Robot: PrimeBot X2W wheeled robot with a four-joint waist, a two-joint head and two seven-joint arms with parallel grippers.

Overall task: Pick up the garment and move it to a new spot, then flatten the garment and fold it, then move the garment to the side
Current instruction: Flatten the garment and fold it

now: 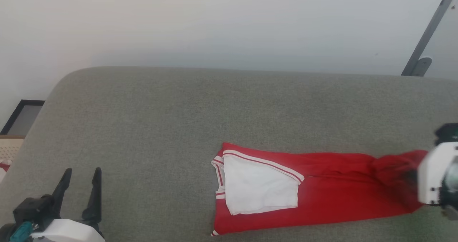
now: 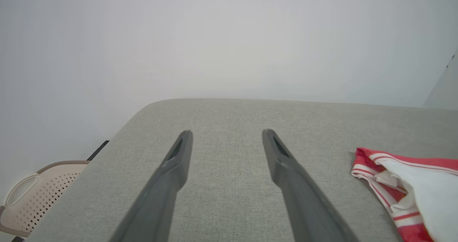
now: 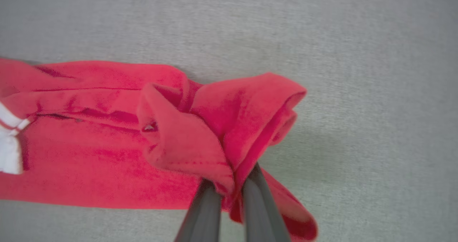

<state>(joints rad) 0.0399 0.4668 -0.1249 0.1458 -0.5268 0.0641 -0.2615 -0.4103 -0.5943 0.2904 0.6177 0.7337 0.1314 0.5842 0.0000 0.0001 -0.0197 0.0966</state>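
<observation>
Grey woven fabric covers the padded table (image 1: 150, 102) in front of you, with a plain white wall behind it. The small red jersey shirt with a white sleeve and red-and-white striped trim (image 1: 322, 188) lies on it as a long band that runs away from the right gripper (image 3: 230, 184). The white sleeve is folded on top at the end farthest from that gripper.

The right gripper is clamped nearly closed on a bunched red end of the shirt. The cloth rises in a loose hood just beyond its fingertips, while the rest lies flat on the table. The left gripper (image 1: 82, 170) is spread wide with nothing between its fingers, and the shirt's striped end is well off to its right.

Watch your hold. It looks like a pinch on gathered layers, not a clean edge, so a quick pull could let one layer slip out. Dragging across this coarse fabric could also roll the band or flip the white sleeve open, undoing the fold. Lift a little before you travel.

You have plenty of bare table beyond both grippers toward the wall, and all the way between the left gripper and the shirt. You cannot see the table's edge on the right gripper's outer side, so don't count on room there. Left of the left gripper the table rounds off, with a beige perforated plastic basket (image 2: 35, 195) below.
</observation>
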